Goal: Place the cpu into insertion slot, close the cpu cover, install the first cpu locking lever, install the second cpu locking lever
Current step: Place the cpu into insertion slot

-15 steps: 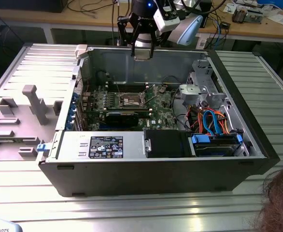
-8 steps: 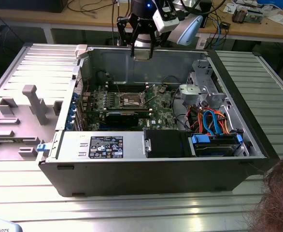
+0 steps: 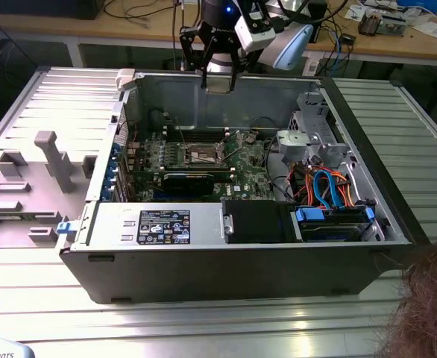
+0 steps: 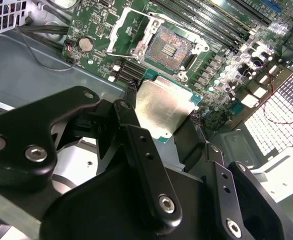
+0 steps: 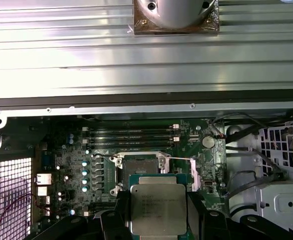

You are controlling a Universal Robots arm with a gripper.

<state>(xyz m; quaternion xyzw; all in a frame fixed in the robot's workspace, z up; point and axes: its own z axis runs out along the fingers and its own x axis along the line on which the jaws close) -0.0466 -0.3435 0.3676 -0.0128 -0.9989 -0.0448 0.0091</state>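
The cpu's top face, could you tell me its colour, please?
The cpu is dull silver-grey on top, clearest in the first wrist view.

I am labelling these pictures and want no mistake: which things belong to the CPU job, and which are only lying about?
Job: gripper, shut on the cpu; insertion slot; cpu cover, open.
Just there: memory slots; coin battery; blue and orange cables; power supply.

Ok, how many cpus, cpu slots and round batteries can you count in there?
cpu: 1
cpu slot: 1
battery: 1
Total: 3
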